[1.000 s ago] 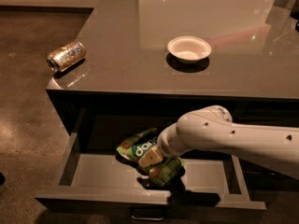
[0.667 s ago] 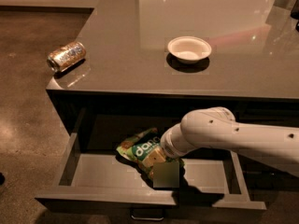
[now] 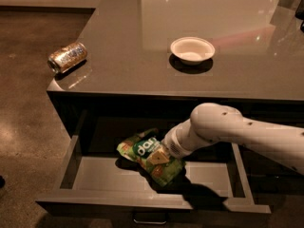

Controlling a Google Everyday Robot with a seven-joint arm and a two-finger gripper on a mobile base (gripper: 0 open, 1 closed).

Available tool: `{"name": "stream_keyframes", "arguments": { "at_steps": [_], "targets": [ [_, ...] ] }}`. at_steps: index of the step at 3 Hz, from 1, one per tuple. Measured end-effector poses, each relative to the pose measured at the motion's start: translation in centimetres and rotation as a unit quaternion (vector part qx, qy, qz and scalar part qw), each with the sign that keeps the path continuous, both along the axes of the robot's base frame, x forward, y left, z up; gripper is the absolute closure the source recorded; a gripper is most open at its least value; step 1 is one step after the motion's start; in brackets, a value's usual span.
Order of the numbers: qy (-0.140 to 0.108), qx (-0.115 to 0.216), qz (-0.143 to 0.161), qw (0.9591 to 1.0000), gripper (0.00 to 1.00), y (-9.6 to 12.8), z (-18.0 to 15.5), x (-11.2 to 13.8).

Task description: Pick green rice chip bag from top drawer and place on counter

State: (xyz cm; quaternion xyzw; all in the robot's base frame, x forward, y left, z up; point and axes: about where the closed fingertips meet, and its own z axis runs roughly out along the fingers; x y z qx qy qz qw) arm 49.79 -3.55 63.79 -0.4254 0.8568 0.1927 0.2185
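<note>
Dark-grey glossy counter holds a small white bowl and, at left, a shiny speckled can on its side. Below, the open dark-grey top drawer holds the crumpled green rice chip bag, touching the white arm's gripper; it has just closed on the bag.

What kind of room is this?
Probably a kitchen or break room: a counter with a white bowl and drink can, and a green rice chip bag in the top drawer, where the gripper is.

One of everything
One green rice chip bag, one top drawer, one counter, one white bowl, one drink can, and one gripper, inside the drawer at the bag.
</note>
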Motion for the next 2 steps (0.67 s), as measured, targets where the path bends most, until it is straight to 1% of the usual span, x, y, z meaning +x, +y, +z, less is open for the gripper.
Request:
{"name": "stream_keyframes", "arguments": {
  "at_steps": [1, 2],
  "targets": [
    [-0.009, 0.061, 0.035, 0.9975, 0.6, 0.4, 2.7, -0.7],
    [-0.034, 0.133, 0.071, 0.988, 0.6, 0.5, 7.1, -2.3]
  ]
}}
